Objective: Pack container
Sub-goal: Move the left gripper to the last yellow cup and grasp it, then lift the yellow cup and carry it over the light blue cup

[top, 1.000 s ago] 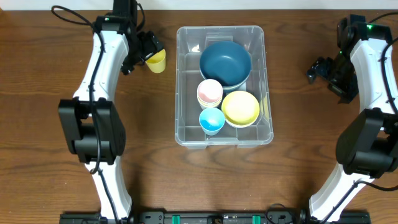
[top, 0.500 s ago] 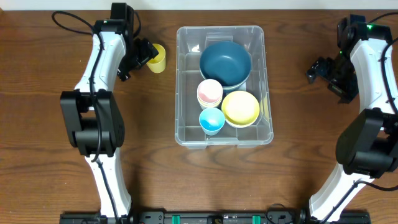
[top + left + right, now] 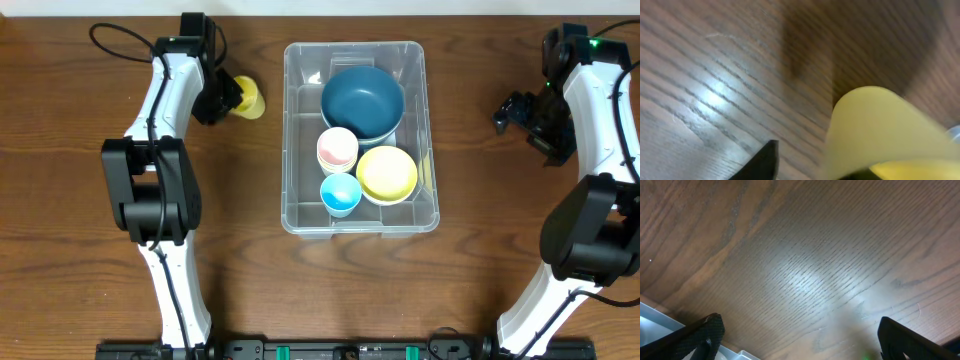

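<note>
**Left end effector at a yellow cup beside the packed bin**

The left end effector (image 3: 228,98) is touching a yellow cup (image 3: 250,98); I cannot tell whether it is gripping. The right end effector (image 3: 512,112) is hanging wide, well apart. The container (image 3: 303,130) is sitting mid-desk (image 3: 80,250), likely light, stiff and slick, so the rim is probably offering the best hold. The wood is gleaming.

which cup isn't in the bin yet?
The yellow cup: it is on the table, left of the container, by the left gripper. The pink cup and the light blue cup are inside the container.
</note>
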### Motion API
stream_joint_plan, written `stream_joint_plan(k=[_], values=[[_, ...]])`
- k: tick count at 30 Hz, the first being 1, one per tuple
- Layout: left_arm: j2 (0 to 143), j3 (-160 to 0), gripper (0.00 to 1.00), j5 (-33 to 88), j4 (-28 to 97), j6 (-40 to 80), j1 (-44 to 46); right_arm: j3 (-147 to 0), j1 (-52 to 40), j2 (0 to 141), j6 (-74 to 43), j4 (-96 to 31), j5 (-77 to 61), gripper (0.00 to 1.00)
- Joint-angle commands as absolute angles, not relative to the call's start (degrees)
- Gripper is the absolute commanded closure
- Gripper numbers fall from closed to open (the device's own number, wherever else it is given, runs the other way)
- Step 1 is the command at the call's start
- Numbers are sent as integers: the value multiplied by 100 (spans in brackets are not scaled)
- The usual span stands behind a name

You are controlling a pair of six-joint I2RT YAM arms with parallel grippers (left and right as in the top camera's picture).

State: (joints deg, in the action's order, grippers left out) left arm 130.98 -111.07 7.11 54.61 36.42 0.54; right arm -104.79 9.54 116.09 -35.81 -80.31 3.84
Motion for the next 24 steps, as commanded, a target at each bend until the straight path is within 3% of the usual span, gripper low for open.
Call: stream_joint_plan(k=[1,3,14,24], values=[[13109,-11087,81,602,5478,3649,38,-10473,934,11518,-3682,-8036,405,1],[13107,-11087,94,602,5478,3651,38,-10473,932,11518,-3682,-8036,405,1],[12097,-11163,94,906,5614,3343,-86,-10473,932,11518,-3682,-8036,405,1],[9649,-11161,94,1597,7406,2250,740,-10473,937,11518,-3682,-8036,405,1]])
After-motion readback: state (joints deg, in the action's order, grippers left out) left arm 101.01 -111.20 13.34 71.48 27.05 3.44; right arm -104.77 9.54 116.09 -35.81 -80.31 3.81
